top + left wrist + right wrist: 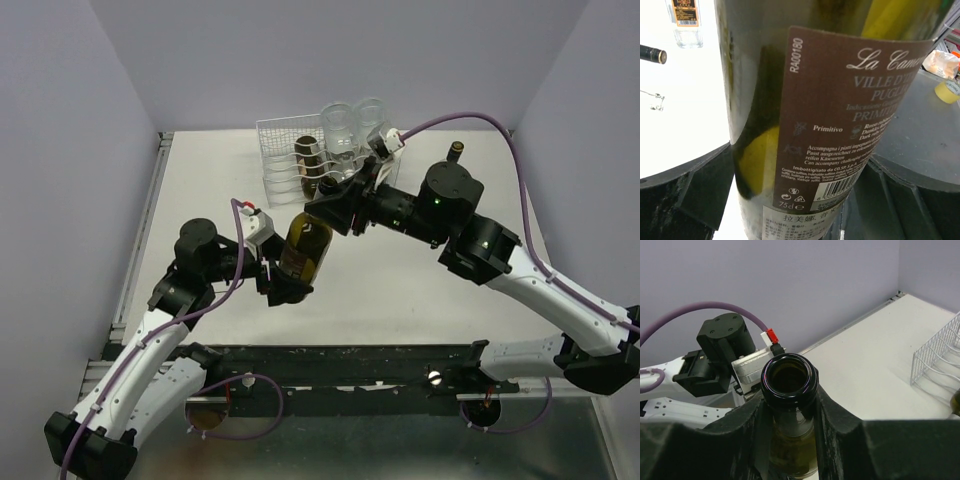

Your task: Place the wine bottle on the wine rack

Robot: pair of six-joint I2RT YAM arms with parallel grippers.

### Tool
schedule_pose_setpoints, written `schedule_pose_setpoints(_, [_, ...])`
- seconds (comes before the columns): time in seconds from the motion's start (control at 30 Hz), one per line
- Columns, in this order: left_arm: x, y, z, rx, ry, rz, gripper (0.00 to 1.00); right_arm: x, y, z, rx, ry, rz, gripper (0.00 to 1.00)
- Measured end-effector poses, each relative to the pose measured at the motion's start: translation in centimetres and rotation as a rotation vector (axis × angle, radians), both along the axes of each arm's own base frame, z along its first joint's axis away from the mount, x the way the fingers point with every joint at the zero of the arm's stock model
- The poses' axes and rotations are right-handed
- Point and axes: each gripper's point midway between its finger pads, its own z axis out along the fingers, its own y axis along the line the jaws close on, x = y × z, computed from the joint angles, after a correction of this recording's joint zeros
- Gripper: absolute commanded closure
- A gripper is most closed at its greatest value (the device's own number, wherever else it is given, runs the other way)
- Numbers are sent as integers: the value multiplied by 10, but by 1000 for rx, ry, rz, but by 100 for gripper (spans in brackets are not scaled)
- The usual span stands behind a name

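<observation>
- Right end effector clamped on the neck of the dark green glass wine bottle.
- Left end effector spread wide around its base.
- White wire-mesh wine rack at the far edge of the worktop.

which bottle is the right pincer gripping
The brown labelled wine bottle up in mid-air at centre, with its neck clamped in the right pincer. Another dark bottle lies in the wine rack, free of either arm.

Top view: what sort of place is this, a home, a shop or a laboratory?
Most likely a robotics laboratory cell. The left arm and right arm are bolted at the near edge of a white table, plain walls enclose it, and the wine rack and wine bottle look like test props.
</observation>
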Motion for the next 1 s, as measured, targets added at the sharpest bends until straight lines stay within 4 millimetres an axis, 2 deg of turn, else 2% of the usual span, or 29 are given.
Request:
schedule_pose_setpoints(0.2, [1, -1, 15, -3, -40, -13, 20, -4, -5, 13, 41, -21, 5, 99])
schedule_pose_setpoints(0.33, [3, -2, 24, -6, -81, -23, 40, -6, -10, 22, 67, -36, 3, 99])
schedule_pose_setpoints(0.4, [4, -3, 23, -3, -87, -30, 60, -7, -11, 22, 68, -37, 3, 99])
schedule_pose_setpoints(0.43, [5, -4, 23, -2, -88, -32, 82, -7, -11, 21, 68, -37, 3, 99])
schedule_pose_setpoints(0.47, [5, -4, 21, 1, -87, -36, 100, -6, -12, 20, 67, -36, 1, 100])
schedule_pose_setpoints(0.53, [6, -6, 20, 4, -91, -41, 100, -5, -13, 17, 62, -33, -5, 98])
schedule_pose_setpoints(0.63, [10, -6, 21, 6, -123, -32, 100, -4, -15, 16, 64, -29, -15, 71])
schedule_pose_setpoints(0.7, [13, -6, 26, -3, -191, -21, 100, -6, -18, 20, 70, -33, -17, 46])
schedule_pose_setpoints(0.77, [15, -5, 30, -11, -274, -10, 100, -10, -23, 21, 74, -22, -16, 27])
schedule_pose_setpoints(0.83, [24, -3, 31, -5, -378, 23, 100, -18, -27, 23, 86, 17, -6, 21])
schedule_pose_setpoints(1.0, [56, -3, 30, 76, -562, 78, 100, -24, -49, 26, 102, 51, -54, 14])
